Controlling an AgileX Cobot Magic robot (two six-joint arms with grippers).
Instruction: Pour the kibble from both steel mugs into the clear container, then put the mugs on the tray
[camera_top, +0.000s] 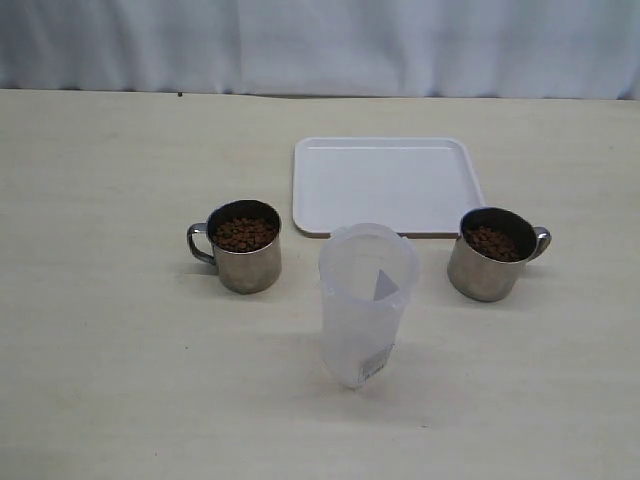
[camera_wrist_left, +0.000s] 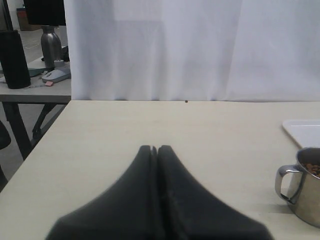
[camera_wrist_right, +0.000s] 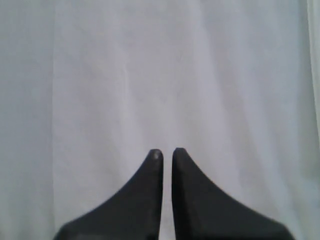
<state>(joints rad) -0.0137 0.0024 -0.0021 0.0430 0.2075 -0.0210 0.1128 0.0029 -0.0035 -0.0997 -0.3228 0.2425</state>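
Observation:
Two steel mugs stand on the table, each holding brown kibble (camera_top: 243, 234): the left mug (camera_top: 240, 265) has its handle to the left, the right mug (camera_top: 483, 275) its handle to the right. The clear container (camera_top: 367, 300) stands upright between them, nearer the front. Behind it lies the white tray (camera_top: 385, 185), with nothing on it. Neither gripper shows in the exterior view. My left gripper (camera_wrist_left: 154, 147) is shut and holds nothing, well above the table, with the left mug (camera_wrist_left: 307, 195) off to one side. My right gripper (camera_wrist_right: 167, 152) is shut on nothing and faces the white curtain.
A white curtain (camera_top: 320, 45) hangs along the table's far edge. In the left wrist view, a side desk (camera_wrist_left: 35, 90) beyond the table's edge carries a steel bottle (camera_wrist_left: 51, 45), a dark cylinder and a mouse. A corner of the tray (camera_wrist_left: 302, 131) also shows there.

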